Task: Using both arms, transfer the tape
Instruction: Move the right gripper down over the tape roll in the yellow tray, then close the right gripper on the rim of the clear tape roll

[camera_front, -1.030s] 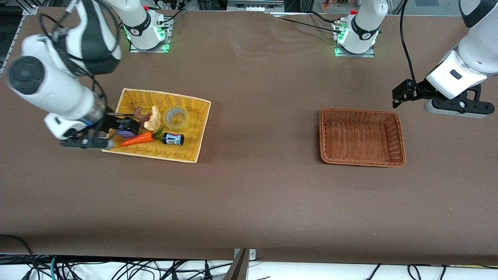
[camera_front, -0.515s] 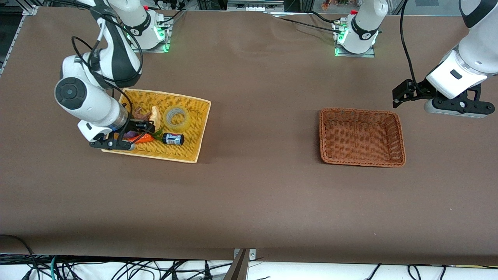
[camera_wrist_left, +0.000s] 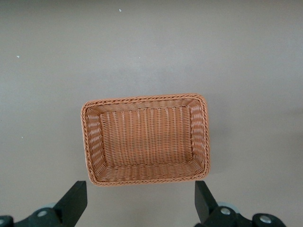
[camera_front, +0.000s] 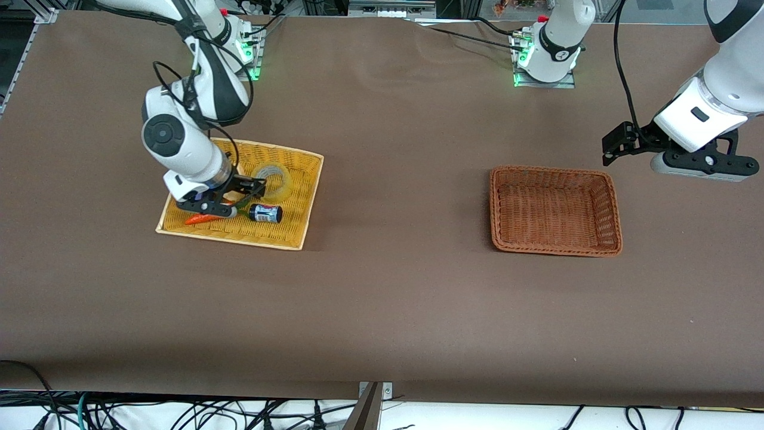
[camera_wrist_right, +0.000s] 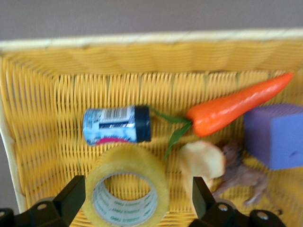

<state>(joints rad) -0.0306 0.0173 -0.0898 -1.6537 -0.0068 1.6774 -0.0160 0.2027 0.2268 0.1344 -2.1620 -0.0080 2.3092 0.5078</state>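
The tape, a yellowish clear ring, lies flat in the yellow basket, near its edge farther from the front camera. My right gripper hangs open over the basket right beside the tape. In the right wrist view the tape sits between the two fingers of my right gripper, which do not touch it. My left gripper is open and empty. It waits above the table beside the brown basket, toward the left arm's end; in the left wrist view my left gripper looks down on that basket.
The yellow basket also holds a black cylinder with a blue label, a toy carrot, a purple block, a pale apple piece and a brown figure. The brown basket is empty.
My right arm has swung from the yellow basket's outer edge across the basket, to the tape. The left arm has not moved.
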